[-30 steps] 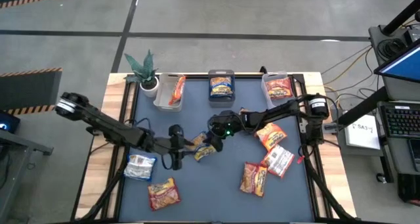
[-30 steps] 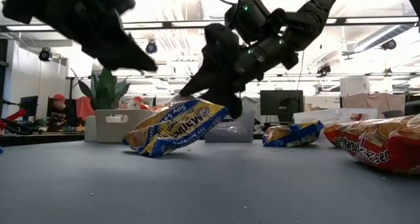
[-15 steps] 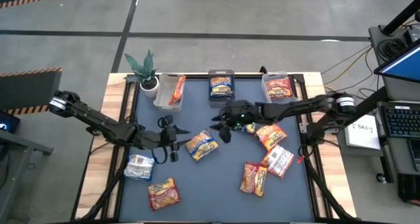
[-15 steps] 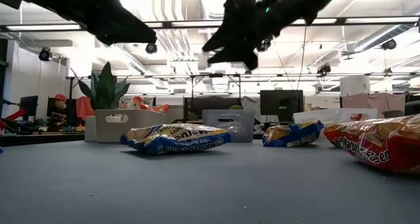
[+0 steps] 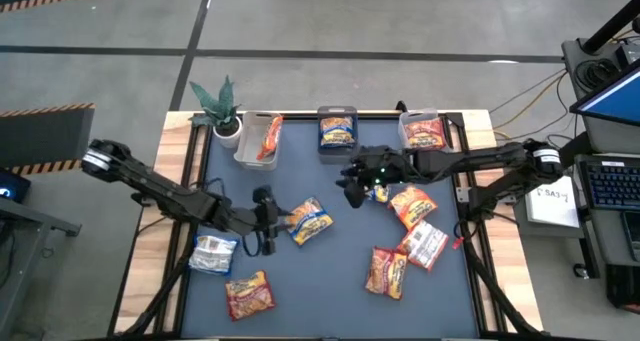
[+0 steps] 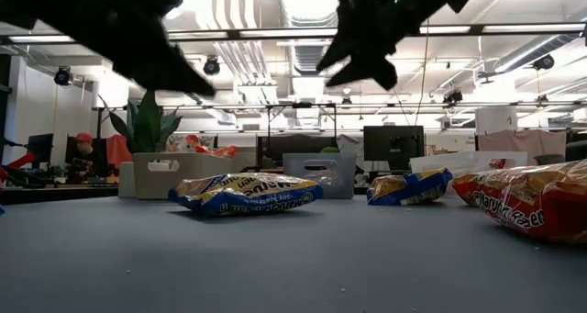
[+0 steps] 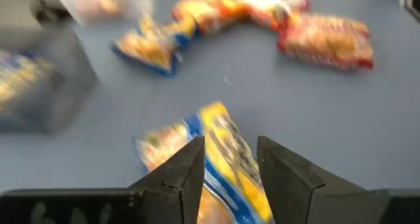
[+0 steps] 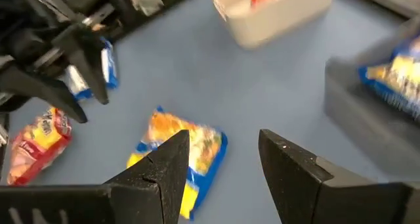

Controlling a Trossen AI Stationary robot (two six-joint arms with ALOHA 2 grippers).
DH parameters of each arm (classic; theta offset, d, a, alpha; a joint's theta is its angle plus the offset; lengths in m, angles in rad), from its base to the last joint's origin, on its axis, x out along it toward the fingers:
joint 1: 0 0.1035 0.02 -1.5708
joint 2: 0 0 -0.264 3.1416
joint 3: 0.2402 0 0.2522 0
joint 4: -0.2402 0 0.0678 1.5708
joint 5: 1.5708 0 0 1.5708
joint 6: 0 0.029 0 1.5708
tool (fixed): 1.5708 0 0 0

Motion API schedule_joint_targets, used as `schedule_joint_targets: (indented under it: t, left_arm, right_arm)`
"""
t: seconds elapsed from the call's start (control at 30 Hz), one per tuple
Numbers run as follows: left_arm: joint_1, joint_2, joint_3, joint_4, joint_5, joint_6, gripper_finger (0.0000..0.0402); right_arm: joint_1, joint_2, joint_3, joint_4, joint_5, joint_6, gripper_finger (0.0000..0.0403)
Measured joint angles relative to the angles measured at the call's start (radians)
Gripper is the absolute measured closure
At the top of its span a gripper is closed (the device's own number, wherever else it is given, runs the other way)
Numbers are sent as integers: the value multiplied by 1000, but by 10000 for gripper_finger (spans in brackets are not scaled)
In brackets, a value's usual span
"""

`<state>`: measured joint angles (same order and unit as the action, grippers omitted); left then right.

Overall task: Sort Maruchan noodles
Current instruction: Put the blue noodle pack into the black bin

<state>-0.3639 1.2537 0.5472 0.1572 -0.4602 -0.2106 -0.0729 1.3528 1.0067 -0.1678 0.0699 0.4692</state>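
Observation:
A blue-yellow noodle packet point(image 5: 310, 221) lies flat on the blue mat near the middle, also in the low view point(image 6: 246, 194). My left gripper point(image 5: 271, 219) hovers open just to the packet's left, above the mat point(image 6: 194, 85); its wrist view shows the packet point(image 7: 226, 165) past the gap between the fingers. My right gripper point(image 5: 347, 189) hangs open in the air to the packet's far right point(image 6: 347, 63), well above the packet point(image 8: 180, 152). Neither gripper touches it.
Three bins stand along the far edge, holding an orange packet point(image 5: 268, 139), a blue-yellow packet point(image 5: 338, 131) and a red packet point(image 5: 424, 133). Loose packets lie near left point(image 5: 212, 253), point(image 5: 248, 294) and right point(image 5: 412, 206), point(image 5: 425, 244), point(image 5: 387, 271). A potted plant point(image 5: 222, 109) stands far left.
The blue-yellow packet, which stood tilted with one end raised at my right gripper, has dropped flat onto the mat. My right gripper has risen and drawn back toward the table's right and far edges. My left gripper stayed beside the packet.

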Motion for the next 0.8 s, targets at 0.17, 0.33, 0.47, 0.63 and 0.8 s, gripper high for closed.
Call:
schedule_joint_targets:
  t: [0.17,0.33,0.47,0.63,0.8]
  left_arm:
    - [0,153,0,21,33,-92,283]
    - [-1,273,12,33,37,-133,306]
    - [-1,332,11,36,55,-173,331]
    - [-2,381,9,46,53,-229,360]
    - [-2,405,7,53,46,-264,365]
  right_arm:
    - [8,85,-4,9,-61,79,201]
    - [7,195,-5,77,-153,129,150]
    - [7,273,-4,153,-184,169,106]
    - [2,360,9,244,-265,197,65]
    - [-5,430,33,286,-284,195,48]
